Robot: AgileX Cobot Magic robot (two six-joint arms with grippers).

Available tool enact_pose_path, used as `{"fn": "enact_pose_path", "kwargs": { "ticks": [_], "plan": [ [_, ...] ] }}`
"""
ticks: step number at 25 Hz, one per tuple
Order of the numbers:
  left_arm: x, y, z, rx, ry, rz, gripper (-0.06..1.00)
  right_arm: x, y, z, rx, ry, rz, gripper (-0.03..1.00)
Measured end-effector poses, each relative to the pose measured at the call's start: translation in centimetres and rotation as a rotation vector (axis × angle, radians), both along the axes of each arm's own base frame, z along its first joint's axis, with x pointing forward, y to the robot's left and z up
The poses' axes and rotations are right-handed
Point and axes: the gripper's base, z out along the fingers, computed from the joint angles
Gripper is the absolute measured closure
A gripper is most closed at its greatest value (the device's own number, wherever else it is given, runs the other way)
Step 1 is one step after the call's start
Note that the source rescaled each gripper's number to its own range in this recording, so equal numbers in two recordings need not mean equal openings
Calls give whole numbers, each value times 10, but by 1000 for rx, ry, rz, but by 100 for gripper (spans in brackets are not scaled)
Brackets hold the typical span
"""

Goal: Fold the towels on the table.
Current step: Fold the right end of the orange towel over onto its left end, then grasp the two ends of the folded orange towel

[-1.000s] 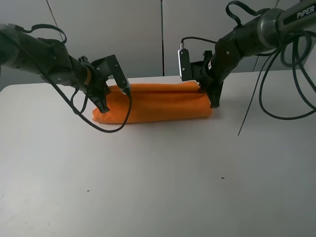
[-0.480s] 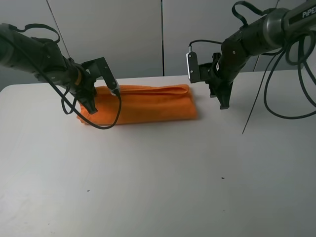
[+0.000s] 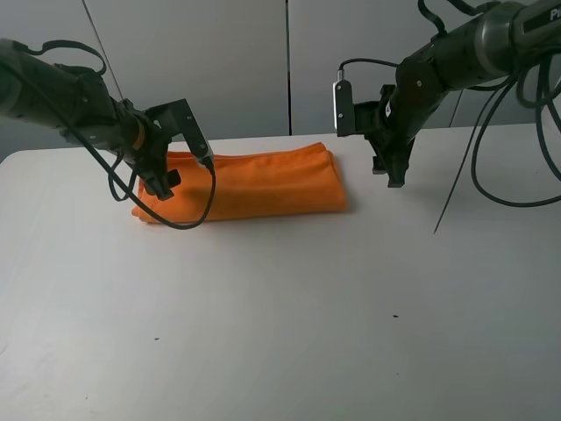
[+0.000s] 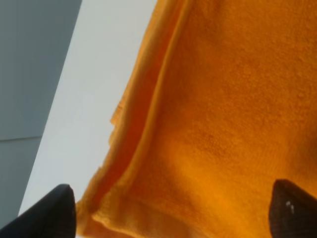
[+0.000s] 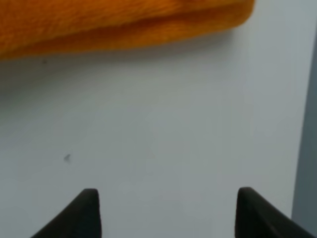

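The orange towel (image 3: 254, 182) lies folded into a long band at the back of the white table (image 3: 280, 298). My left gripper (image 3: 164, 181) hovers open over the towel's left end; in the left wrist view its fingertips (image 4: 49, 210) stand wide apart above the orange cloth (image 4: 223, 109) and its layered hem. My right gripper (image 3: 394, 175) is open and empty over bare table just right of the towel's right end. The right wrist view shows its fingertips (image 5: 84, 210) apart and the towel's folded edge (image 5: 124, 25) beyond. The white label is hidden.
A grey wall panel runs behind the table's back edge. Black cables hang from both arms, one loop (image 3: 188, 215) drooping over the towel's left part, another cable (image 3: 451, 189) slanting down at the right. Bare tabletop fills the whole front half.
Both grippers have let go of the towel. The towel slid left and settled flat. The right gripper moved right, off the towel, onto bare table.
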Motion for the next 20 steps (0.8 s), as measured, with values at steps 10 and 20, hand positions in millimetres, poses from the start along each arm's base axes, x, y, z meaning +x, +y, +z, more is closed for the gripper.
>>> {"fn": "enact_pose_path", "kwargs": {
  "ticks": [10, 20],
  "plan": [
    [-6, 13, 34, -164, -40, 347, -5, -11, 12, 41, 419, 67, -405, 4],
    [-9, 49, 25, -513, 210, 752, -5, -17, 23, 45, 658, 225, -687, -3]
  ]
}}
